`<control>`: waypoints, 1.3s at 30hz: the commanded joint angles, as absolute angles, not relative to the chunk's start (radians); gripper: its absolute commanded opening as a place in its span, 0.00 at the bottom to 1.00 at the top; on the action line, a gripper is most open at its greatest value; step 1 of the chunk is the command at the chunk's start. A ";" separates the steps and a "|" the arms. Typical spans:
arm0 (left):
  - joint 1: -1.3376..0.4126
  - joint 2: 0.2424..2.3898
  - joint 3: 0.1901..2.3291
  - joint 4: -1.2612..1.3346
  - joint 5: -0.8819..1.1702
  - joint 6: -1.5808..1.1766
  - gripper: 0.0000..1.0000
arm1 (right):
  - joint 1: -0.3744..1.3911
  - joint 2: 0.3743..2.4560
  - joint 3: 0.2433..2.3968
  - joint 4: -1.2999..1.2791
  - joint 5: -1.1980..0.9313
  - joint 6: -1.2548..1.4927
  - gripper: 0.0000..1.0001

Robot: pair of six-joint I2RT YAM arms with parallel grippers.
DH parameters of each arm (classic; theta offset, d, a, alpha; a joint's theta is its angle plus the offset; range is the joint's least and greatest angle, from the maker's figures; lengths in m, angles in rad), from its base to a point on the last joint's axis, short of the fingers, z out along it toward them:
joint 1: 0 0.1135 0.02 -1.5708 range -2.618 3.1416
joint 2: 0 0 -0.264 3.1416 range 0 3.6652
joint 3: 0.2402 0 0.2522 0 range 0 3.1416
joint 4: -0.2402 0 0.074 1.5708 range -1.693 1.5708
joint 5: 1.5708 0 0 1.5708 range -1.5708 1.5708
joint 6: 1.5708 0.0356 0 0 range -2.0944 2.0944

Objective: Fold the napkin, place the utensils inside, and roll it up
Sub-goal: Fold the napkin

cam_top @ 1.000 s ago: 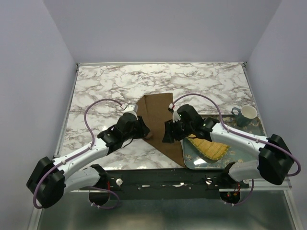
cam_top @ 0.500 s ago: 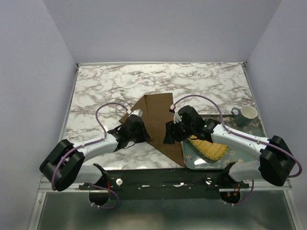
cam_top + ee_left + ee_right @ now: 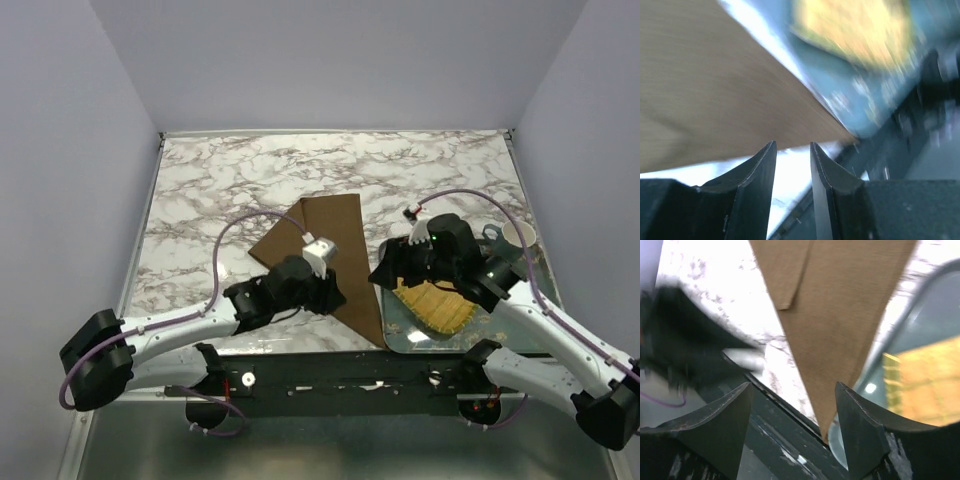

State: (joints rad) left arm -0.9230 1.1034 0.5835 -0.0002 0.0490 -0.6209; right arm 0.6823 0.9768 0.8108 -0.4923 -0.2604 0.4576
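Note:
The dark brown napkin point(image 3: 325, 235) lies flat on the marble, its near tip reaching the table's front edge beside the tray. My left gripper point(image 3: 337, 298) hovers low over the napkin's near part. In the left wrist view it point(image 3: 792, 150) stands narrowly open with nothing between the fingers, the napkin point(image 3: 715, 85) just beyond. My right gripper point(image 3: 385, 275) hangs above the napkin's right edge at the tray's left rim. In the right wrist view it point(image 3: 792, 390) is wide open and empty, above the napkin's point(image 3: 840, 315) pointed tip. The utensils are out of view.
A metal tray point(image 3: 400, 330) at the near right holds a yellow woven mat point(image 3: 435, 308). A mug point(image 3: 520, 235) stands behind the right arm. The table's dark front rail point(image 3: 785, 440) runs just below the napkin's tip.
The right gripper lifted off the napkin, shifted right toward the tray and opened wider. The left arm swung toward the near right along the napkin; its jaws narrowed, then parted a little.

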 commanded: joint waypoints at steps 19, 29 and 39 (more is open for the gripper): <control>-1.463 1.545 0.689 0.245 -0.271 -0.117 0.54 | 0.561 0.635 0.845 -0.839 -0.164 0.492 0.79; -1.474 1.621 0.718 0.293 -0.267 -0.097 0.57 | 0.560 0.615 0.833 -0.850 -0.169 0.486 0.80; -1.476 1.678 0.726 0.318 -0.258 -0.095 0.57 | 0.560 0.617 0.851 -0.853 -0.181 0.482 0.80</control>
State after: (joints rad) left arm -1.4677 1.6531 0.7124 0.2710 -0.2359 -0.1009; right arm 0.5671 0.6254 0.8181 -0.8154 -0.1741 0.4816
